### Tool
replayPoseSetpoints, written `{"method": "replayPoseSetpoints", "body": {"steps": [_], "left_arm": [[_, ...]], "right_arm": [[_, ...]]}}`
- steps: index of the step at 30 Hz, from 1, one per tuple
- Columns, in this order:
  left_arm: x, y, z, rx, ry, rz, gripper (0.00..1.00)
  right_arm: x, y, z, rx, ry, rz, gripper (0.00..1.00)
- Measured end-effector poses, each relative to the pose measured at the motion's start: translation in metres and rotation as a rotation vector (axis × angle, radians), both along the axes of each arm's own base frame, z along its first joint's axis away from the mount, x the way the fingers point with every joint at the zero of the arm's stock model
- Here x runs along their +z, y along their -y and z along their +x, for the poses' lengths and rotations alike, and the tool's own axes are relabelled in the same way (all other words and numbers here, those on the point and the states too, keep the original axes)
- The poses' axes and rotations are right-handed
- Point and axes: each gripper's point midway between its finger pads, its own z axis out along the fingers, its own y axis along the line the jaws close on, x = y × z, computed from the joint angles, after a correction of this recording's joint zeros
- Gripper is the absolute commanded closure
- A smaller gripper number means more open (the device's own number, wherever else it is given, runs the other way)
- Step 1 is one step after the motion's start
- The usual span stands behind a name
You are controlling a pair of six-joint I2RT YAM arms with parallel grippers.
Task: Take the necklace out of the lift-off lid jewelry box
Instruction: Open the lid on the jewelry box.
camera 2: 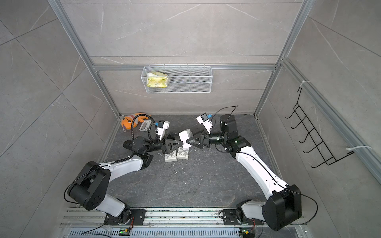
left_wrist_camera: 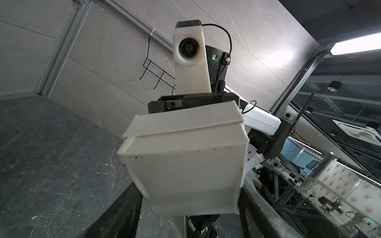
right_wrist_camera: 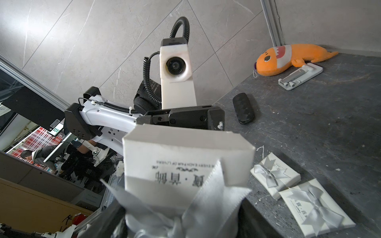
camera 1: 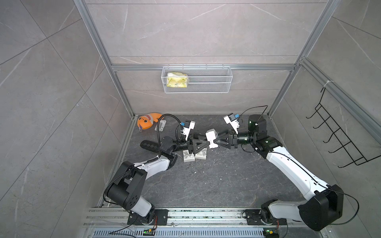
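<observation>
Holding jewelry box (camera 1: 211, 137) in air between my left gripper (camera 1: 206, 145) and my right gripper (camera 1: 216, 142), above middle of surface (camera 1: 216, 181). Right gripper clamps ribboned lid (right_wrist_camera: 185, 154) end. Left gripper sits narrowed on plain base (left_wrist_camera: 185, 164), fingers (left_wrist_camera: 127, 208) against both its sides. Lid on, seam visible in left wrist view; necklace out of sight. Two more ribboned boxes (right_wrist_camera: 275, 177) lie side by side on surface below.

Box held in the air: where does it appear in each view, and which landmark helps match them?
Both top views: box at mid-picture.
Left wrist: box fills the middle, plain side.
Right wrist: box low in the middle, printed, ribboned.
Landmark: orange plush, in every view but left wrist.
</observation>
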Motion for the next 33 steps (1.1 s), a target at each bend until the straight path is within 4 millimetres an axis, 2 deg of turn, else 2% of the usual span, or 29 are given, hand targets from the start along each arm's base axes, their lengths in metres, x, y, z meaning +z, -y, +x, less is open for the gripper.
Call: {"method": "replayPoseSetpoints", "body": {"steps": [7, 15, 18, 20, 22, 25, 29, 33], "left_arm": [[-0.001, -0.001, 0.004, 0.016, -0.016, -0.001, 0.46], [-0.010, -0.011, 0.014, 0.060, -0.038, 0.009, 0.50], [-0.008, -0.015, 0.017, 0.073, -0.034, 0.007, 0.50], [-0.006, -0.019, 0.016, 0.081, -0.028, 0.006, 0.50], [-0.004, -0.022, 0.015, 0.088, -0.017, 0.008, 0.51], [-0.001, -0.025, 0.010, 0.079, 0.008, 0.021, 0.51], [0.000, -0.026, -0.001, 0.043, 0.044, 0.048, 0.51], [-0.005, -0.025, -0.007, 0.008, 0.053, 0.074, 0.52]], "right_arm": [[-0.002, 0.007, 0.003, -0.015, -0.005, 0.001, 0.32], [-0.004, 0.032, 0.009, -0.098, -0.009, -0.004, 0.31], [-0.014, 0.040, 0.017, -0.179, -0.032, -0.046, 0.31], [-0.032, 0.050, 0.030, -0.289, -0.070, -0.118, 0.31], [-0.059, 0.065, 0.043, -0.418, -0.123, -0.218, 0.31], [-0.115, 0.094, 0.057, -0.594, -0.236, -0.407, 0.31], [-0.193, 0.131, 0.057, -0.734, -0.390, -0.673, 0.28], [-0.236, 0.150, 0.053, -0.775, -0.477, -0.835, 0.23]]}}
